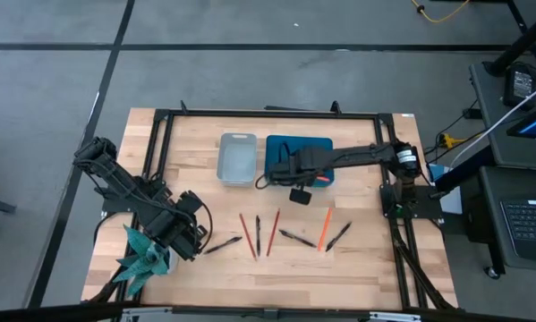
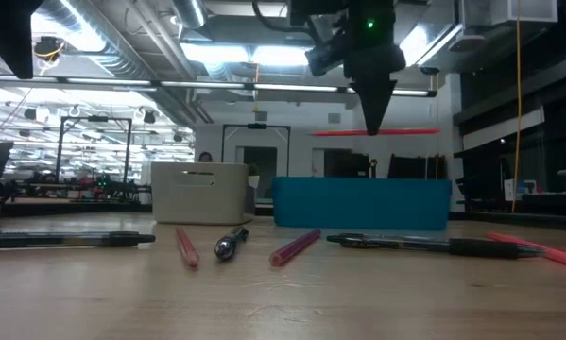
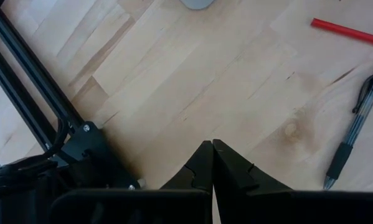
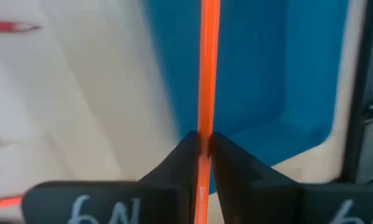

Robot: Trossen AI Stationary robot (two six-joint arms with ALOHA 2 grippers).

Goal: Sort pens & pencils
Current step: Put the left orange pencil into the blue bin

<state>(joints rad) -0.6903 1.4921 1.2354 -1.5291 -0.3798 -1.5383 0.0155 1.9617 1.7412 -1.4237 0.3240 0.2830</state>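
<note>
My right gripper (image 4: pixel 203 146) hangs over the blue bin (image 1: pixel 285 148), shut on an orange pencil (image 2: pixel 410 132). The grey bin (image 1: pixel 237 158) stands left of the blue one. On the table nearer the front edge lie red pencils (image 1: pixel 245 234) (image 1: pixel 273 231), an orange pencil (image 1: pixel 324 228) and several black pens (image 1: pixel 223 243) (image 1: pixel 259 234) (image 1: pixel 296 237) (image 1: pixel 339 235). My left gripper (image 3: pixel 211 163) is shut and holds nothing; it waits at the near left, just left of the pens. My right gripper pinches the orange pencil about its middle (image 4: pixel 206 121) between the two fingertips (image 4: pixel 185 152). The fingers come from above, pointing down, and lie across the pencil. The pencil is level and lifted clear, above the blue bin (image 4: pixel 267 74).
A black pen (image 3: pixel 354 130) and a red pencil (image 3: pixel 348 31) lie just ahead of my left gripper. A teal object (image 1: pixel 147 255) sits at the near left corner. A black frame (image 1: pixel 268 114) runs around the table's far and side edges. Bare wood (image 1: pixel 276 273) lies along the near edge.
</note>
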